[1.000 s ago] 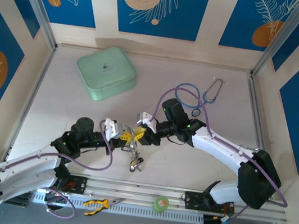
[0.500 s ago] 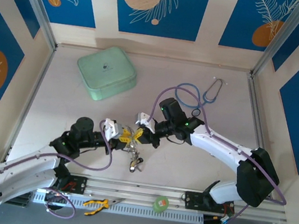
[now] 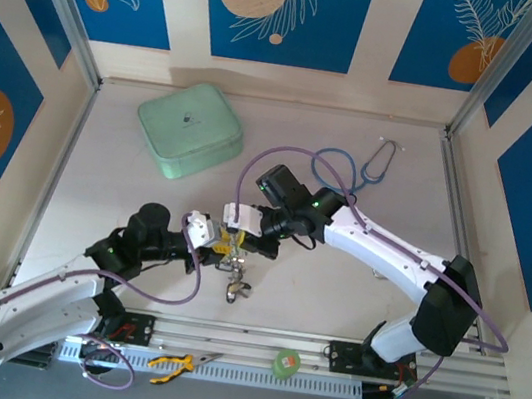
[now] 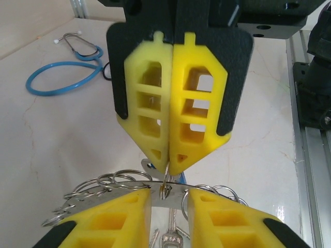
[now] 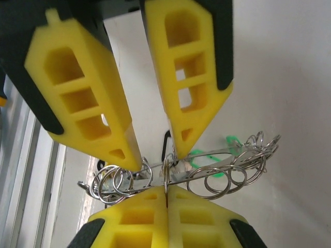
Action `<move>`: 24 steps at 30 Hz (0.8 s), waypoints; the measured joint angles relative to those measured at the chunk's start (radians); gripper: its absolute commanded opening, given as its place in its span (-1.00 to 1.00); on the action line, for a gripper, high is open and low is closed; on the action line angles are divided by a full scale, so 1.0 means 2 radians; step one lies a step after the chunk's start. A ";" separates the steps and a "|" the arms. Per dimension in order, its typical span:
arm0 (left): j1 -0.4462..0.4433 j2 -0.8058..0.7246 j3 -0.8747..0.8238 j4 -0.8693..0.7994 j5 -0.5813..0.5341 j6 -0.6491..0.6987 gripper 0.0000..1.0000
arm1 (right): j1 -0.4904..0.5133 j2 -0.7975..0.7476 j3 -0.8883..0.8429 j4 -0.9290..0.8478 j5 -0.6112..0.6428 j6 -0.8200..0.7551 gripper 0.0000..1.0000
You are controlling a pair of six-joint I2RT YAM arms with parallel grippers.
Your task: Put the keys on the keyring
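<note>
a: where is the flat silvery notched keyring (image 5: 222, 153)?
b: in the air between both arms. the right pincer (image 4: 168, 166) is closed on its small wire ring (image 5: 166, 178); the left pincer (image 5: 156, 157) stands narrowly apart at the band.

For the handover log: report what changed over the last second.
The right gripper swung left and shut on a small wire loop at the large silvery notched metal keyring; the left gripper opened. The metal keys still hang beneath the ring; the mint-green case and blue-tubed stethoscope stayed put.
</note>
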 measured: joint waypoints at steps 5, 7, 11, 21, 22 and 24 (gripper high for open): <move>0.000 0.005 0.000 0.001 0.001 0.000 -0.55 | 0.007 0.005 0.012 -0.022 0.009 -0.004 -1.00; 0.000 0.008 0.000 0.003 0.001 0.000 -0.55 | 0.007 0.005 0.013 -0.026 0.009 -0.004 -1.00; 0.000 0.010 0.000 0.004 0.002 0.000 -0.57 | 0.007 0.005 0.013 -0.027 0.007 -0.001 -1.00; 0.001 0.006 0.000 0.014 0.002 -0.004 -0.50 | 0.003 0.005 0.010 -0.014 -0.012 0.017 -1.00; 0.001 0.003 0.000 0.011 0.002 -0.004 -0.50 | 0.002 0.005 0.007 -0.007 -0.014 0.017 -1.00; 0.001 -0.006 0.000 0.001 0.002 -0.002 -0.50 | -0.002 0.004 -0.002 0.002 -0.016 0.017 -1.00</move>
